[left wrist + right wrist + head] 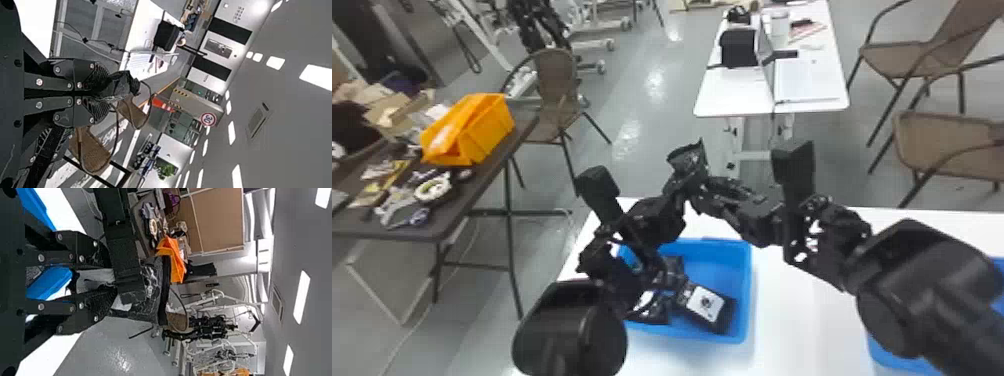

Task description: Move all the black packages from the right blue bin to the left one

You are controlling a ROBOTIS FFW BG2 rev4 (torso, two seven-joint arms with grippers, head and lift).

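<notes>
Above the left blue bin [749, 300], the two arms meet. My left gripper [678, 189] is shut on a black package [686, 159], which is held up in the air. In the left wrist view, the left gripper [100, 93] pinches the crumpled package [119, 85] at its fingertips. Close beside it, my right gripper [703, 194] is open; in the right wrist view, the right gripper [107, 279] has a gap between its fingers, with the package [150, 291] just beyond them. Inside the left bin lie a white-labelled black package [706, 304] and other dark packages, partly hidden by the left arm.
The right blue bin [887, 356] is at the right edge, mostly hidden behind the right arm. White tabletop [797, 320] lies between the bins. A dark side table [457, 210] with an orange bin [469, 130] stands to the left; chairs and another white table are farther off.
</notes>
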